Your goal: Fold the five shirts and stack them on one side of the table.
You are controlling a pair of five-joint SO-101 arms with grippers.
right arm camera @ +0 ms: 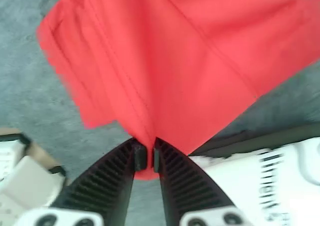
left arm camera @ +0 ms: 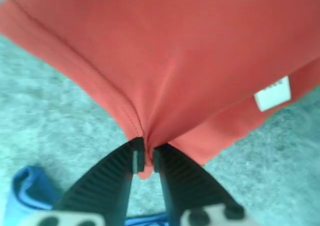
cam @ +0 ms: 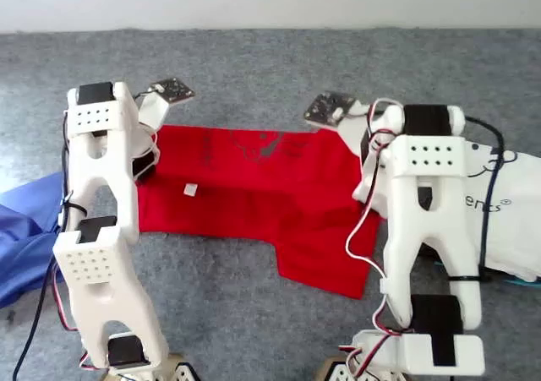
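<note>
— Both grips look thin: the left end effector [left arm camera: 145, 157] and the right end effector [right arm camera: 145, 158] each pinch an edge of the red shirt [cam: 254, 187], which lies spread on the surface [cam: 270, 68].
— So uneven lifting could pull the cloth free or skew the fold.

3 cams: 1 fixed overhead, 2 on the wrists.
High cam sits up behind the arms [cam: 101, 254], looks down over the grey desk [cam: 254, 68] toward the far wall [cam: 254, 1], wide shot. Wrist cams look out past the left pincer [left arm camera: 145, 158] and right pincer [right arm camera: 146, 158], v. close to the cloth. All 3 share the red shirt [cam: 254, 187]; left wrist + high also share the blue shirt [cam: 25, 229], right wrist + high the white shirt [cam: 520, 195].
</note>
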